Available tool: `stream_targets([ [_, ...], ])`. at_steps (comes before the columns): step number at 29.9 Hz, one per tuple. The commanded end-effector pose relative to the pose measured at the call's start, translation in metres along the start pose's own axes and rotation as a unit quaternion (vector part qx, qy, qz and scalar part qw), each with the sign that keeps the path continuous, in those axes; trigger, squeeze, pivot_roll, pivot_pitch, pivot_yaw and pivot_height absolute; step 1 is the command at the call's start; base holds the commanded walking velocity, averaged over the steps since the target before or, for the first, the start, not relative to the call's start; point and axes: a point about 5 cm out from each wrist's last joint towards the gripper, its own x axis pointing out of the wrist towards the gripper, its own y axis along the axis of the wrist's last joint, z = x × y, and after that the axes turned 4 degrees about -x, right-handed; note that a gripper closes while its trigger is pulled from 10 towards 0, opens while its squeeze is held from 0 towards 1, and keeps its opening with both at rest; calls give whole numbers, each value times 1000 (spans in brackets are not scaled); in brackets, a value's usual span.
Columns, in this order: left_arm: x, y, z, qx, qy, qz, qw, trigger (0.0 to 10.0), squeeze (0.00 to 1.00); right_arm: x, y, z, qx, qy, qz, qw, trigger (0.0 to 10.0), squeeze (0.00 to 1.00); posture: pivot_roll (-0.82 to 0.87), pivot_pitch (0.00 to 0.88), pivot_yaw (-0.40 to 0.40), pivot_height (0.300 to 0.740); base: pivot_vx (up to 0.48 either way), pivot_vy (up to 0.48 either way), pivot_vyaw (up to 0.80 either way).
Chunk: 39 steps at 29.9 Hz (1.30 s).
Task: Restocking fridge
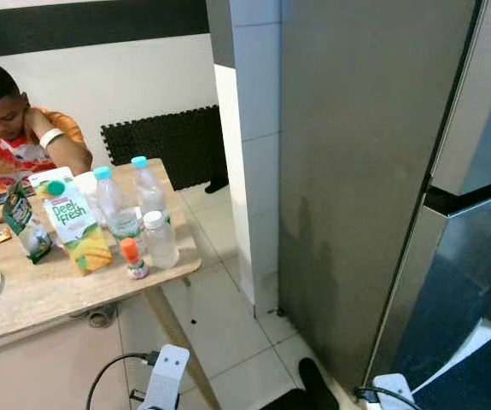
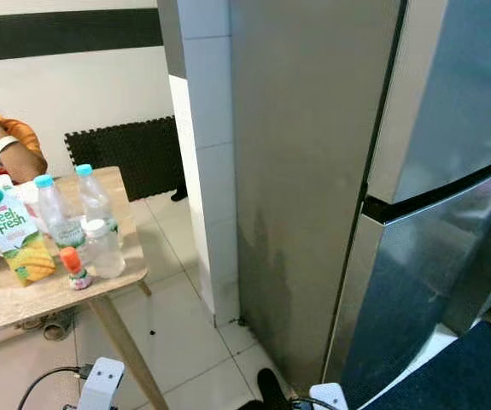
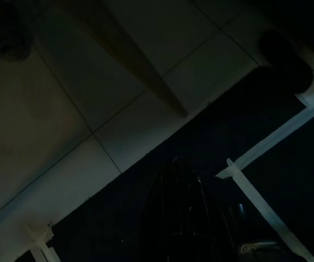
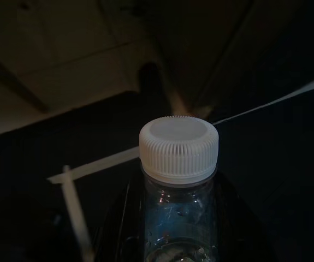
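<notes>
White-capped bottle gripped between right hand fingers, cap poking beyond fingertips; left hand state unclear.

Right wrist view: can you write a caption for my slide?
Right gripper holding a clear plastic bottle with a ribbed white cap above a dim tiled floor.

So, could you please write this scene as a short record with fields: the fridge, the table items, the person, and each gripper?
fridge: grey fridge on the right, both doors closed
table: wooden table on the left, beside a white tiled pillar
table items: juice carton, two blue-capped bottles, white-capped bottle, small orange-capped bottle
person: person seated behind the table
right gripper: holds a clear bottle with a white cap low above the dark mat
left gripper: left gripper hangs low in the shade, fingers unclear
</notes>
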Motion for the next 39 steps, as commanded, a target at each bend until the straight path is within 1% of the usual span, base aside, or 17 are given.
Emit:
stream_targets([
  [1,-1,-11,9,-5,-9,-17,1000,10000,0,0,-2,0,-10,3,-5,1000,10000,0,-45,44,45,740,0,0,0],
  [2,-2,-13,12,4,-18,-20,1000,10000,0,0,-2,0,-10,3,-5,1000,10000,0,-48,69,39,740,0,0,0],
  [6,-3,-16,12,24,-24,-23,999,10000,0,0,-1,-4,-15,6,-5,1000,10000,0,-53,66,34,740,0,0,0],
  [7,-3,-18,8,18,-17,-23,999,10000,0,1,0,-7,-13,11,-4,1000,10000,0,-27,55,20,740,0,0,0],
  [8,-3,-18,8,18,-17,-23,999,10000,0,1,0,-7,-13,11,-4,1000,10000,0,-27,55,20,740,0,0,0],
  [11,-6,-21,-4,-1,3,-25,1000,10000,0,1,-4,-18,-18,22,-11,1000,10000,0,-37,63,8,740,0,0,0],
  [14,-8,-28,-5,-4,9,-32,999,10000,0,1,-4,-25,-41,38,-12,998,10000,0,-49,88,-9,740,0,0,0],
  [17,-8,-30,-2,-12,9,-31,999,10000,0,1,-5,-24,-43,38,-11,998,10000,0,-48,97,-18,740,0,0,0],
  [20,-8,-31,0,-15,8,-30,999,10000,0,0,-6,-22,-43,37,-10,998,10000,0,-48,98,-7,740,0,0,0],
  [22,-8,-31,8,-20,-4,-29,999,10000,0,0,-7,-18,-46,31,-11,998,10000,0,-52,107,4,740,0,0,0],
  [23,-8,-34,19,-9,-22,-35,999,10000,0,-1,-10,-11,-42,16,-11,999,10000,0,-30,114,11,740,0,0,0],
  [24,-8,-34,19,-9,-22,-35,999,10000,0,-1,-10,-11,-42,16,-11,999,10000,0,-30,114,11,740,0,0,0],
  [26,-8,-34,23,4,-33,-38,999,10000,0,-2,-11,-8,-28,6,-11,1000,10000,0,-30,121,13,740,0,0,0],
  [29,-8,-36,24,7,-36,-42,998,10000,0,-3,-17,-10,-24,4,-18,1000,10000,0,-11,130,20,740,0,0,0],
  [30,-8,-35,23,14,-37,-41,998,10000,0,-3,-19,-12,-23,4,-19,1000,10000,0,-12,131,34,740,0,0,0],
  [33,-8,-33,20,24,-39,-41,998,10000,0,-3,-20,-15,-17,0,-21,1000,10000,0,-16,133,41,740,0,0,0],
  [39,-7,-31,18,12,-31,-38,999,10000,0,-3,-20,-19,-16,2,-21,1000,10000,0,-17,123,36,740,0,0,0],
])
